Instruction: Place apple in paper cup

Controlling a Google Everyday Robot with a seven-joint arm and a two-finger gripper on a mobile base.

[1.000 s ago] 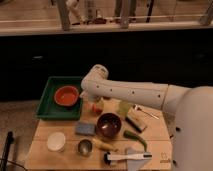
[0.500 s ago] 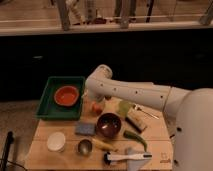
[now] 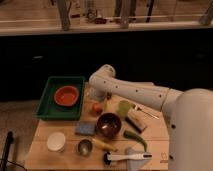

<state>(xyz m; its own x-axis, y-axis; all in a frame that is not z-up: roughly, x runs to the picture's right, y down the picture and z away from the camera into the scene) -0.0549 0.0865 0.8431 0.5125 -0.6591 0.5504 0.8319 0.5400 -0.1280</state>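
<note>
The apple [image 3: 96, 107] is a small red-orange fruit on the wooden table, just right of the green tray. My gripper [image 3: 98, 96] hangs from the white arm directly above the apple, a little way over it and not touching it. The paper cup [image 3: 56, 141] is a short white cup standing at the table's front left, well apart from the apple and the gripper.
A green tray [image 3: 47, 107] holds a wide orange bowl [image 3: 67, 95]. A dark maroon bowl [image 3: 109, 125], a blue sponge [image 3: 85, 128], a small metal cup [image 3: 84, 147], a light green cup [image 3: 123, 108], a green vegetable [image 3: 135, 139] and a white brush [image 3: 127, 157] lie around.
The arm's elbow has shifted slightly to the right and down over the apple. The apple and the other things have not moved.
</note>
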